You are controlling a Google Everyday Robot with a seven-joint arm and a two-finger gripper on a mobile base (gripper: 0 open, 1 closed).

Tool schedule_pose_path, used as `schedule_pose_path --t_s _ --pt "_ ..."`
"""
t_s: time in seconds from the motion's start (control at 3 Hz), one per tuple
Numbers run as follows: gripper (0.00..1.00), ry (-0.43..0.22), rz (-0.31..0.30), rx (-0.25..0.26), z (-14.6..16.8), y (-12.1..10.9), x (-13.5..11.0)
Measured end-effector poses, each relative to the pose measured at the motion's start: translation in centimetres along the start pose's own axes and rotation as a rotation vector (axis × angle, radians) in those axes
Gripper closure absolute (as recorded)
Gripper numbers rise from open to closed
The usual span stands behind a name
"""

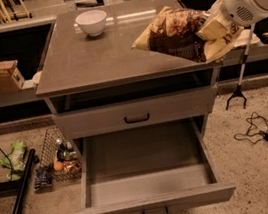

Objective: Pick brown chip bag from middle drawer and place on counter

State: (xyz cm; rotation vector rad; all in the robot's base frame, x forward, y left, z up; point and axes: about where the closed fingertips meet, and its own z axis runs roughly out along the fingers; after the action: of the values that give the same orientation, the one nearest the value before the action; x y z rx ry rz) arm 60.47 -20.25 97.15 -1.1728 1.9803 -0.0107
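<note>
The brown chip bag is crinkly dark brown with tan-yellow ends and is held in the air over the right part of the counter. My gripper is at the bag's right end, coming in from the upper right on a white arm, and is shut on the bag. The bag hides most of the fingers. The middle drawer is pulled wide open below, with a bare grey floor.
A white bowl stands at the counter's back left. A shut drawer front sits above the open one. A wire basket, a green wrapper and a cardboard box are on the left. Cables lie right.
</note>
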Motion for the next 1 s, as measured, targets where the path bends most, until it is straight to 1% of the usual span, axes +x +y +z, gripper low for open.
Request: schedule_pose_path --t_s 0.33,0.67,1.0 --pt "1.0 -0.022 -0.001 0.004 1.6 -1.1 -0.9" --pt "1.0 -0.062 0.02 0.02 4.8 -3.1 -2.3" --pt "1.0 -0.111 0.045 0.019 8.5 -4.4 -3.9"
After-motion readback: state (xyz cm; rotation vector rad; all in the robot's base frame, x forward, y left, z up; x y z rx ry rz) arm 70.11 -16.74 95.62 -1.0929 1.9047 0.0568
